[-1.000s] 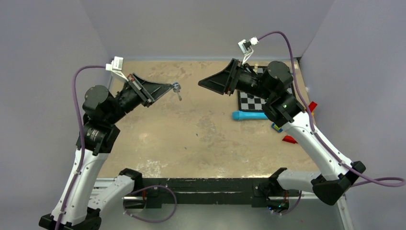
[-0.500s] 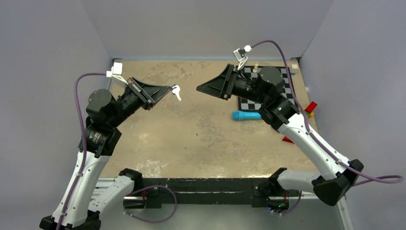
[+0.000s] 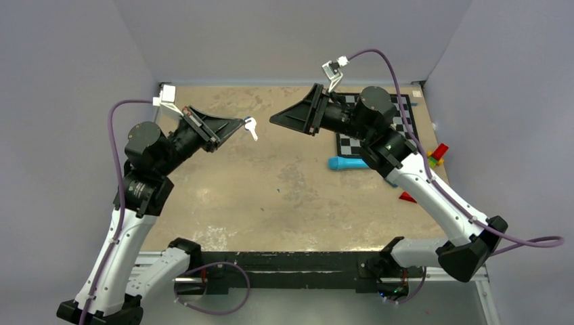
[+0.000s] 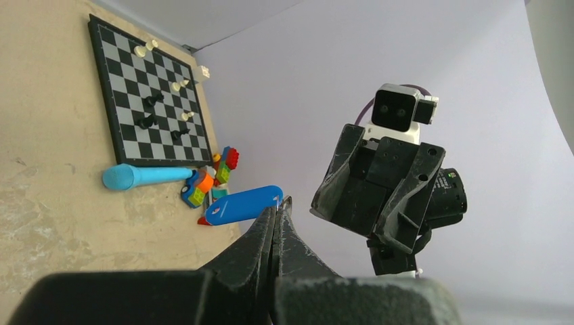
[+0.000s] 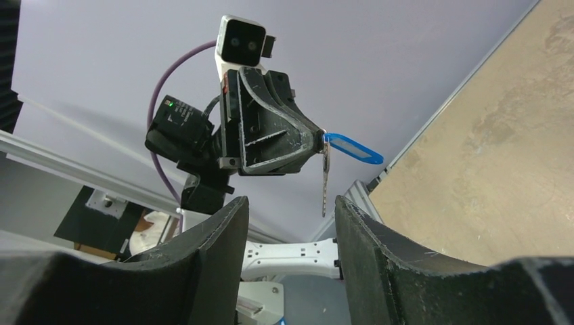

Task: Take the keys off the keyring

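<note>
The keys [image 3: 251,126] are hanging in the air above the far part of the worktop [image 3: 284,196], left of centre, with one grey blade dangling below the blue tag [image 5: 353,148]. The left gripper [image 3: 240,122] is pinching them at the ring end, its jaws pressed together. The right gripper [image 3: 274,120] is hovering just to their right, jaws spread and facing the keys, not touching. A light-blue tube [image 3: 352,163] and a chessboard [image 3: 352,144] are lying further right on the worktop.

Grey metal keys [image 5: 325,183], glossy blue plastic tag [image 5: 353,149], matt tabletop [image 3: 284,196]
</note>
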